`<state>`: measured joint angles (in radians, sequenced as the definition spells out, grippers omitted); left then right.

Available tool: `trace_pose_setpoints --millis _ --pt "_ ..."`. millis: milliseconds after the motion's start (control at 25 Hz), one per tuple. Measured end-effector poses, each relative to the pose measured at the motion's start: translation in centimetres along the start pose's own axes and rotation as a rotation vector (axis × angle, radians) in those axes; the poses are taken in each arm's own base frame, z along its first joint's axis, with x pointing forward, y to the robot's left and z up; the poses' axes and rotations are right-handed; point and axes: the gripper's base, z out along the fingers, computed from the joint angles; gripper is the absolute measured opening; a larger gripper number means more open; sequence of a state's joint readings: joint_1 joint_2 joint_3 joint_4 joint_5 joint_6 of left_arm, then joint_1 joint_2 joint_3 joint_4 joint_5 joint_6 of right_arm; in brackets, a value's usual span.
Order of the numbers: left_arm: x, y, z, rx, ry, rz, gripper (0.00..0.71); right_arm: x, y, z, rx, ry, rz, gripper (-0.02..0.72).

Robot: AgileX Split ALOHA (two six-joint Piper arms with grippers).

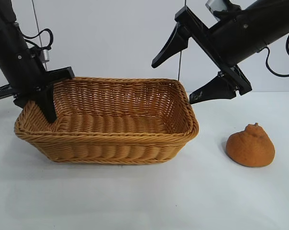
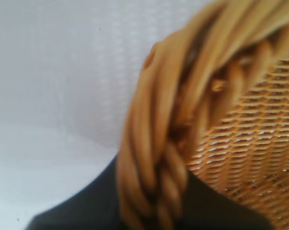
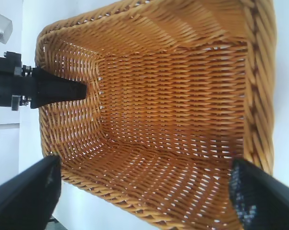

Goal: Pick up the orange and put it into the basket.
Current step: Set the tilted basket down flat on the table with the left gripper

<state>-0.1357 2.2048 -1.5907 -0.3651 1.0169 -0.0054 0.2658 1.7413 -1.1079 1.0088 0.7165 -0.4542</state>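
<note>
**A:** Where is the fruit, and which way does it point?

**B:** The orange [image 1: 250, 145] sits on the white table [image 1: 135, 201], off the basket's right-hand end as the outside camera sees it, near that end but not touching it. It rests on its broad base. Its knobby tip points straight up, so its long axis is upright, with perhaps a slight lean.

**A:** And the basket?

**B:** The basket [image 1: 106, 143] is a tan wicker rectangle at the middle of the table. Its long axis runs left to right across the outside view, and its open side faces up. Nothing lies inside it.

**A:** What are the arms doing?

**B:** The right gripper [image 1: 179, 77] hangs in the air above the basket's right end, tilted, with its two black fingers spread wide apart and nothing between them. Its wrist camera looks down into the woven interior. The left gripper [image 1: 45, 96] is at the basket's left end. One finger reaches down inside the rim, and the braided rim [image 2: 159, 143] fills its wrist camera, seeming to run between the fingers. Whether they press on the rim, I cannot tell.
</note>
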Motion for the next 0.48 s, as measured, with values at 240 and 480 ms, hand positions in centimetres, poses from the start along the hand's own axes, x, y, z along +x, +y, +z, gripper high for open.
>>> trace_pose_setpoints --millis 240,480 --pt "-0.14 -0.05 0.19 0.012 -0.010 -0.004 0.329 0.00 0.00 0.00 0.000 0.000 0.000 0.652" --pt "0.07 -0.17 -0.23 0.012 0.003 0.001 0.459 0.00 0.00 0.00 0.000 0.000 0.000 0.652"
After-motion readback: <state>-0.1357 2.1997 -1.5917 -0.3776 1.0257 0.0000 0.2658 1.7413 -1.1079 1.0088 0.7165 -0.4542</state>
